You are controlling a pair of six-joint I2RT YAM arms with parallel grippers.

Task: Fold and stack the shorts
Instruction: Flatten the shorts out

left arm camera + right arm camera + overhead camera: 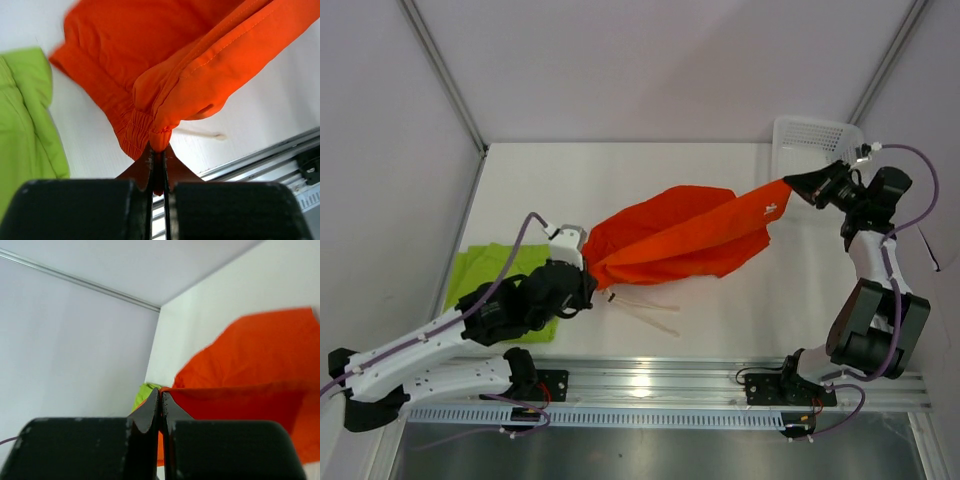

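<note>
The orange-red shorts (685,235) hang stretched in the air between both grippers, with a small white logo near the right end. My left gripper (582,262) is shut on their elastic waistband (150,132). My right gripper (795,185) is shut on the other end's edge (225,405). White drawstrings (655,310) trail on the table below. The lime green shorts (500,275) lie folded on the table at the left, partly under my left arm; they also show in the left wrist view (25,125) and the right wrist view (145,392).
A white mesh basket (815,140) stands at the back right corner, just behind my right gripper. A metal rail (650,385) runs along the near edge. Walls close in the table at the left, back and right.
</note>
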